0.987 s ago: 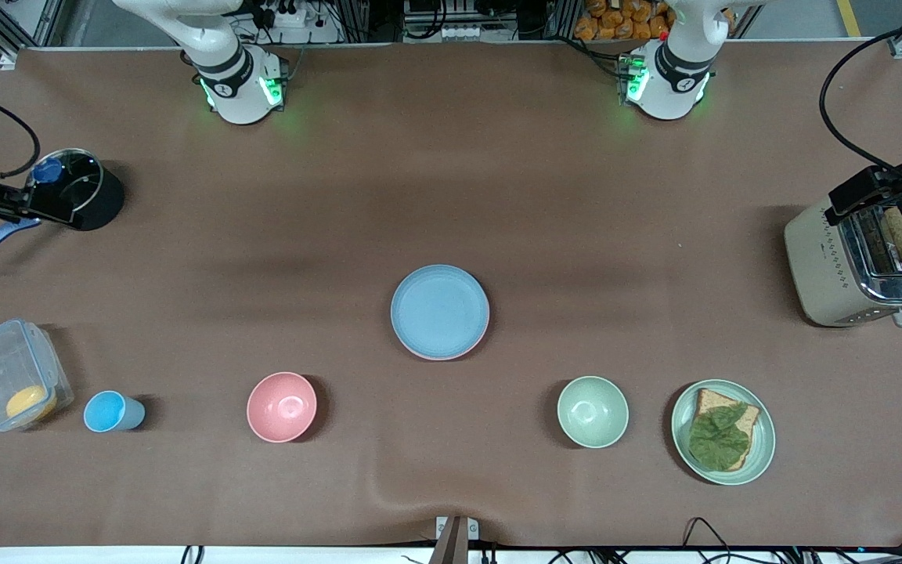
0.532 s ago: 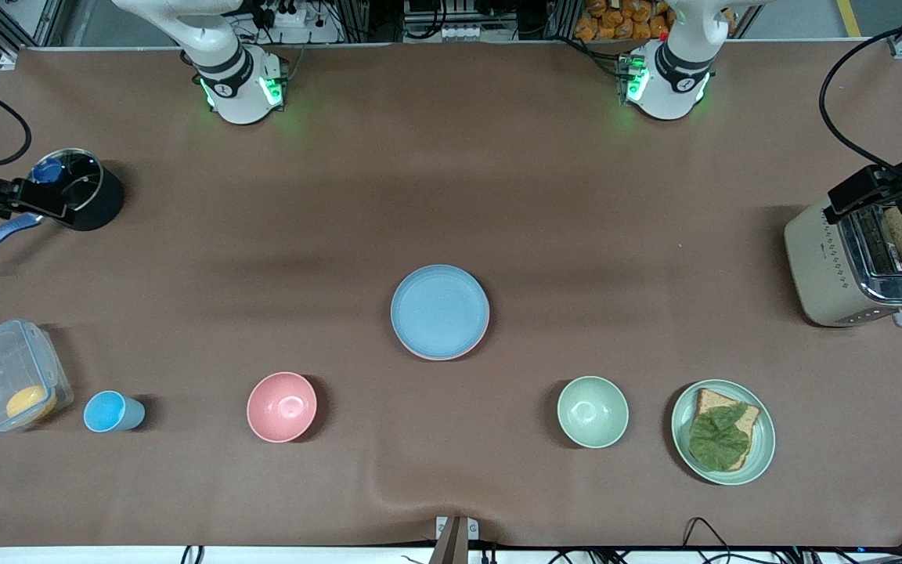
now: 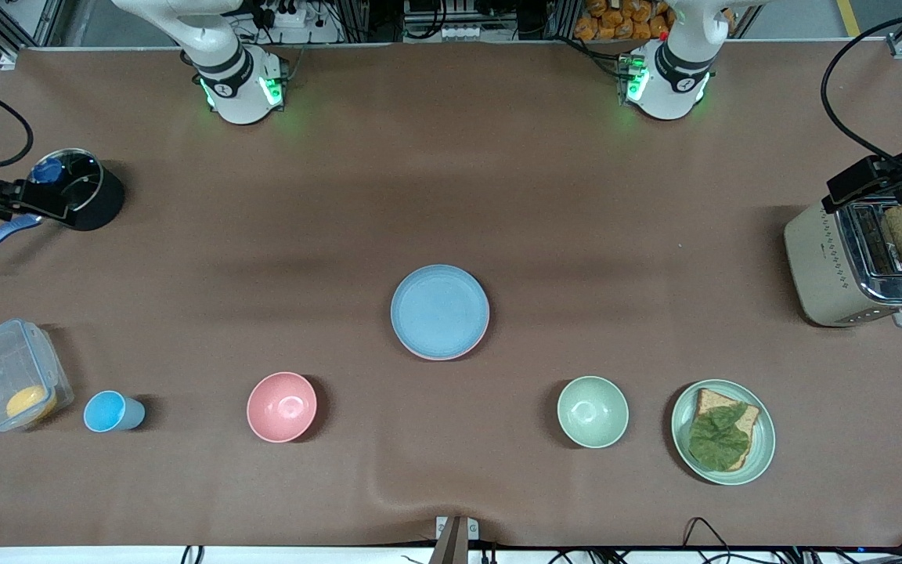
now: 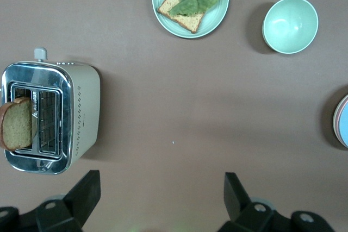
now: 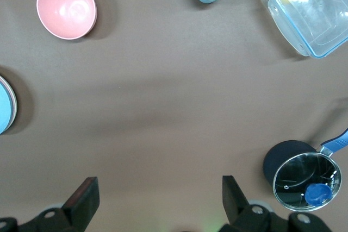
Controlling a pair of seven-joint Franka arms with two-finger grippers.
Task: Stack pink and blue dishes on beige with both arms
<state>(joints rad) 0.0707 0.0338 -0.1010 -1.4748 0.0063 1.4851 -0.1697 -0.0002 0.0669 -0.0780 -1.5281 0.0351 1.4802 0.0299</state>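
Tableware and kitchen items, counted

Two bowls, pink and green; one blue cup; one stack of plates; one bread plate; one toaster; one pot; one lidded container.

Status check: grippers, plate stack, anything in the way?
Left gripper open, over the toaster's end. Right gripper open, by the pot. Blue plate tops the stack, pink rim under it. Nothing on top.
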